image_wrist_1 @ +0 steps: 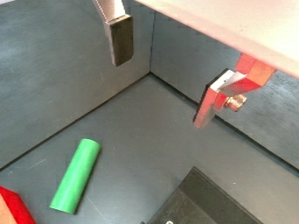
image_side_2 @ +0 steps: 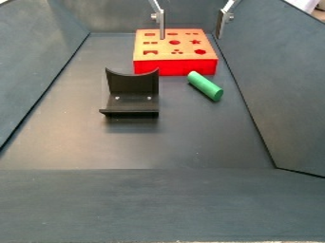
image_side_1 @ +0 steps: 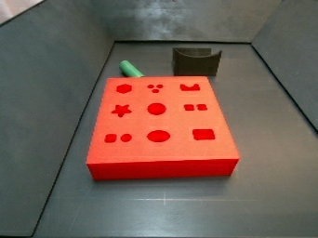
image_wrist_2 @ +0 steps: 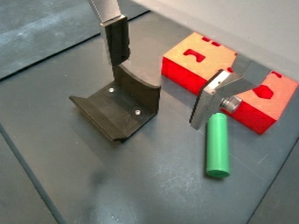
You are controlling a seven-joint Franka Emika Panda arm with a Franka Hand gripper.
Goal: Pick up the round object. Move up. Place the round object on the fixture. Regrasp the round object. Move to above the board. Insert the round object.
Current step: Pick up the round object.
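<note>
Above the floor, we are seeing the gripper [image_side_2: 191, 15] hovering, fingers [image_wrist_2: 117, 45] spread wide and empty; the round object [image_side_2: 204, 85] is lying beside the board, no writing is showing.

You see a dark grey matte floor [image_side_2: 140, 152] with a faint sheen. Grey walls [image_side_1: 50, 93] slope up from it on each side and meet it at plain seams. In a wrist view, a pale surface [image_wrist_1: 228, 26] crosses one corner; you cannot tell what it is.
</note>
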